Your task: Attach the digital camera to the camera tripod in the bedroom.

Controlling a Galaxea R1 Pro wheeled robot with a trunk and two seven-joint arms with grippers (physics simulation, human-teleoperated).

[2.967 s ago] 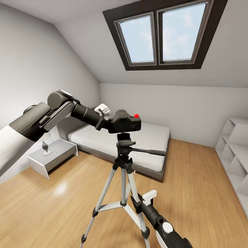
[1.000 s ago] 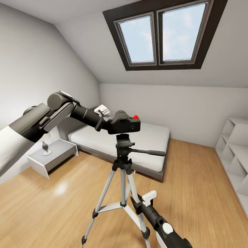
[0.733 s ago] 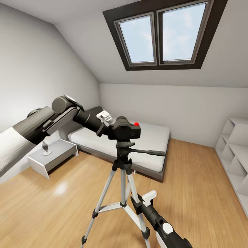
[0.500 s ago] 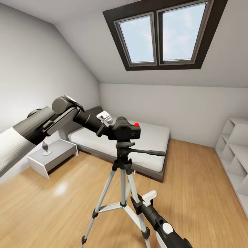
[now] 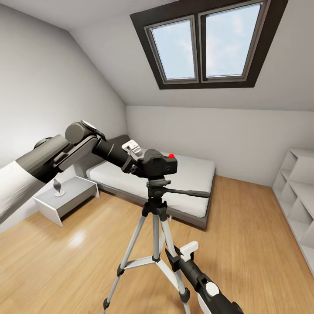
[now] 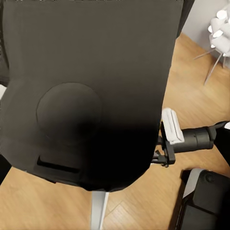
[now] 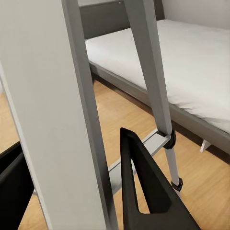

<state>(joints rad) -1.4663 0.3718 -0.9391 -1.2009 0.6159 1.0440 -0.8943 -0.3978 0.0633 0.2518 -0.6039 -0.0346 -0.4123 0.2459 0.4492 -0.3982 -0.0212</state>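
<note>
While the left claw (image 5: 140, 162) is open around the back of the digital camera (image 5: 159, 165), the camera body sits right on top of the camera tripod (image 5: 156, 205) head, looks like it's touching the mount plate. Camera's long axis runs level, roughly in line with the black pan handle (image 5: 187, 192) sticking out toward the bed (image 5: 192, 187). So the camera is straight ahead of the left claw and directly over the head, left arm clearly the one doing the job. Right claw (image 5: 186, 254) hangs low beside a tripod leg, can't tell if it's parted or closed. My guess: seating's done, backing the left arm away comes next
</note>
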